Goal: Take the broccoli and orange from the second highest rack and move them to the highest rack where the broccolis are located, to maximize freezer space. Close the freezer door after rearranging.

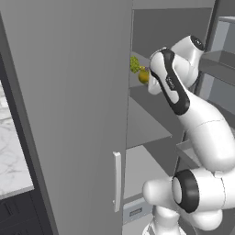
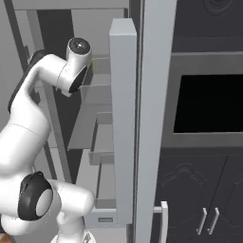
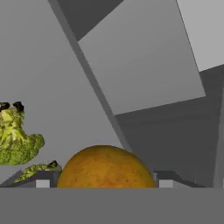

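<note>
The orange [image 3: 105,168] sits between my two fingertips in the hand view, touching both, and my gripper [image 3: 104,183] is shut on it. From the left base view the orange [image 1: 143,76] hangs just above a grey rack [image 1: 147,94] inside the open freezer, at the tip of my gripper [image 1: 148,79]. A lumpy yellow-green broccoli [image 1: 134,64] lies just left of it. In the hand view that broccoli [image 3: 15,142] is to the left, with a second floret [image 3: 39,168] low beside the left fingertip. The freezer door [image 1: 69,114] stands open at the left.
The door's pale bar handle [image 1: 117,181] is low on the panel. Another open grey door with shelves [image 1: 220,69] stands at the right, edge-on in the right base view [image 2: 122,118]. Dark cabinets and an oven [image 2: 209,104] flank the freezer. A marble counter [image 1: 11,156] lies left.
</note>
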### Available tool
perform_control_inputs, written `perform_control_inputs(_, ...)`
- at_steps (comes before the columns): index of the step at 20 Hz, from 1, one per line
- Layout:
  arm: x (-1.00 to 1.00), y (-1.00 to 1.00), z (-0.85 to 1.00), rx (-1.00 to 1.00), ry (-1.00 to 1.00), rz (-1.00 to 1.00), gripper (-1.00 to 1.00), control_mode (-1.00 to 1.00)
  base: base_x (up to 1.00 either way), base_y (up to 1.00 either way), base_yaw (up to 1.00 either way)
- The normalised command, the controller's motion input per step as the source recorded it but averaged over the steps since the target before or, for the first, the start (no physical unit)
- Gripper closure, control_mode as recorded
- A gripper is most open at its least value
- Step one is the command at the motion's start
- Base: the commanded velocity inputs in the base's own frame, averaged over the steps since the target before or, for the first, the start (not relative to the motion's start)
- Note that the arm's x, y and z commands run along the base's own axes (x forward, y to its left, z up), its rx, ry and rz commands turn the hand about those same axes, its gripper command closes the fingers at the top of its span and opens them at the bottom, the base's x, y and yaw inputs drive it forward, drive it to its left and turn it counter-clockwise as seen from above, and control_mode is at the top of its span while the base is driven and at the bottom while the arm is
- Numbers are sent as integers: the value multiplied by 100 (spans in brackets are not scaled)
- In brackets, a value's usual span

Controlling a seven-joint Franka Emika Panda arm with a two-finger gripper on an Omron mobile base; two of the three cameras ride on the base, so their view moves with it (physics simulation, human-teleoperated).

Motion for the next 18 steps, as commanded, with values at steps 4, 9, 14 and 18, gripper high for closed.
perform_control_inputs(4,83,0,0,0,0,0,100,-100,0,0,0)
perform_control_inputs(9,83,0,-4,0,0,0,100,-100,0,0,0)
perform_control_inputs(14,82,0,-19,0,5,0,100,-100,0,0,0)
perform_control_inputs(18,68,0,-46,-9,7,0,100,-100,0,0,0)
